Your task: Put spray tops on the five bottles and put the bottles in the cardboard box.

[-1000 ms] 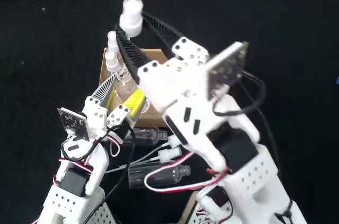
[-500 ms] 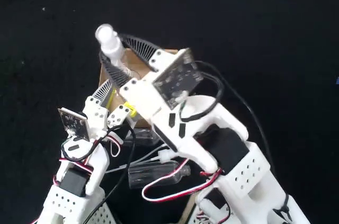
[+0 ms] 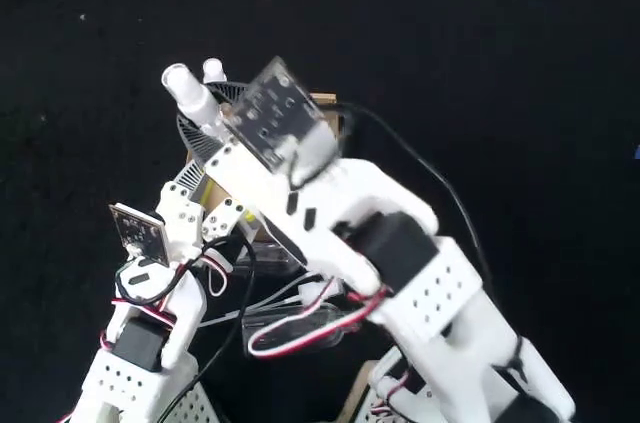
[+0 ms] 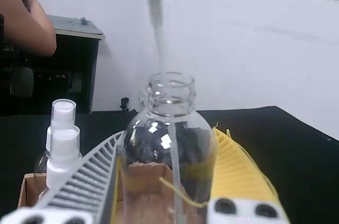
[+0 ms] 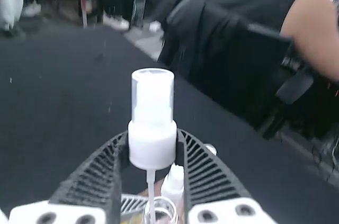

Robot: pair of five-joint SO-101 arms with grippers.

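**Over the cardboard box: spray top poised above an open bottle**

Between the right gripper's point(image 5: 152, 139) black ribbed fingers sits a white plastic spray top point(image 5: 152, 105), clamped at its collar with its clear cap pointing up. Its thin dip tube point(image 5: 150, 192) hangs straight down from the collar, and its lower end reaches down through the open neck of a clear round plastic bottle point(image 4: 169, 128). The collar itself stands well apart from that neck. The left gripper point(image 4: 169, 152) holds the bottle upright by its shoulders, one grey finger and one yellow finger pressed against either side. The threaded mouth is bare.

In the high view the spray top point(image 3: 187, 89) leans toward 10 o'clock, over the 11 o'clock corner of the brown cardboard box point(image 3: 326, 100). The right arm covers most of the box.

Two white spray heads of capped bottles point(image 4: 63, 134) stand inside the box, at 9 o'clock from the held bottle in the left wrist view. One head point(image 3: 213, 70) shows just beside the held spray top in the high view.

At 6 o'clock from the box, between the two arm bases, another clear bottle point(image 3: 262, 329) lies on its side on the black table cloth point(image 3: 520, 93), crossed by red and white wires.
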